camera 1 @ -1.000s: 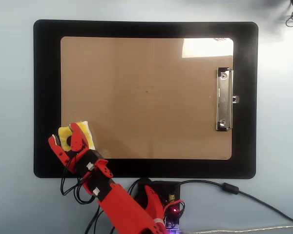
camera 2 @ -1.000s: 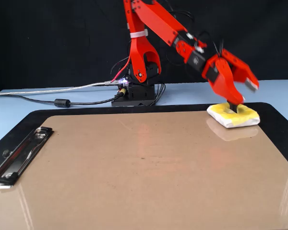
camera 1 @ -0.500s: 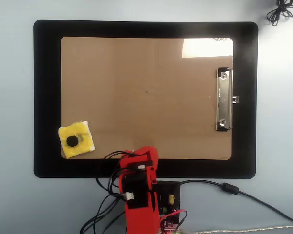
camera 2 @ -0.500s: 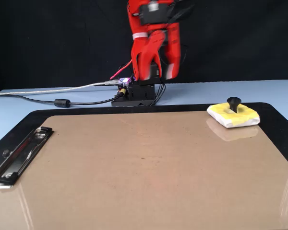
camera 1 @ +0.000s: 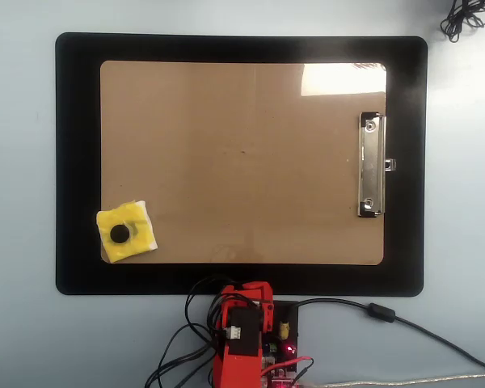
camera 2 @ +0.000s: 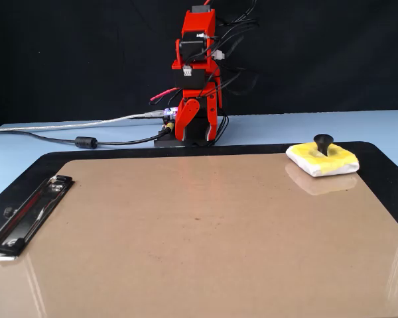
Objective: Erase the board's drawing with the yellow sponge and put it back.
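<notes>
In the overhead view, the yellow sponge point(camera 1: 127, 233) lies at the left, on the near left corner of the board point(camera 1: 242, 162), its edge overlapping onto the black mat point(camera 1: 77, 162) beneath. A round black spot sits at the sponge's centre. In the fixed view, which looks from the opposite side, the same sponge point(camera 2: 322, 159) appears at the far right of the board point(camera 2: 199, 238), with a short black knob standing up from its middle. Nothing touches it.

The board's brown face is almost bare in both views; only a tiny dark speck shows near its middle, too small to tell what it is. No marker loop can be made out. A bright glare patch sits at the far right corner in the overhead view.

The red arm point(camera 2: 198, 73) stands folded upright over its base, beyond the mat's edge, well apart from the sponge. The claw point(camera 2: 200, 122) points down in front of the base, its fingers slightly parted and empty.

At the right in the overhead view, the silver clip point(camera 1: 372, 166) lies along the board's short edge. A black cable point(camera 1: 404, 323) runs off the base across the pale blue surface point(camera 1: 469, 202).
</notes>
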Robot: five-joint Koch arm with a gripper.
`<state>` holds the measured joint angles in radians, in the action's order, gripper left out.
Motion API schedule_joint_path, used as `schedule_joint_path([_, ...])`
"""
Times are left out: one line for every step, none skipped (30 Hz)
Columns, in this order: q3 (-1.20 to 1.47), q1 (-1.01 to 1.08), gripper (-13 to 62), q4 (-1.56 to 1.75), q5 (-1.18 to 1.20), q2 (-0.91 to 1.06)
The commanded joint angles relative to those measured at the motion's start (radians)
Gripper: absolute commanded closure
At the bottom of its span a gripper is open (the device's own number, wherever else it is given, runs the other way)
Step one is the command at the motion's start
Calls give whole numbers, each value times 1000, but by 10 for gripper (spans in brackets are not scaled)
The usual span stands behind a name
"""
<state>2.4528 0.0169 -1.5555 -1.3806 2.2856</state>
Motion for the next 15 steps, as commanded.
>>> schedule_joint_path([17, 6, 148, -84, -2, 66])
schedule_joint_path([17, 6, 146, -100, 0, 66])
schedule_joint_path([18, 6, 146, -106, 0, 64])
schedule_joint_path([17, 6, 147, -106, 0, 64])
schedule_joint_path([17, 6, 150, -104, 2, 64])
schedule_joint_path([17, 5, 150, -104, 2, 64])
schedule_joint_path([17, 5, 150, -104, 2, 64])
schedule_joint_path([17, 5, 150, -104, 2, 64])
schedule_joint_path([17, 5, 150, -104, 2, 64])
schedule_joint_path([17, 5, 150, -104, 2, 64])
schedule_joint_path([17, 5, 150, -104, 2, 64])
schedule_joint_path([17, 5, 150, -104, 2, 64])
schedule_joint_path([17, 5, 150, -104, 2, 64])
schedule_joint_path([17, 5, 150, -104, 2, 64])
schedule_joint_path([17, 5, 150, -104, 2, 64])
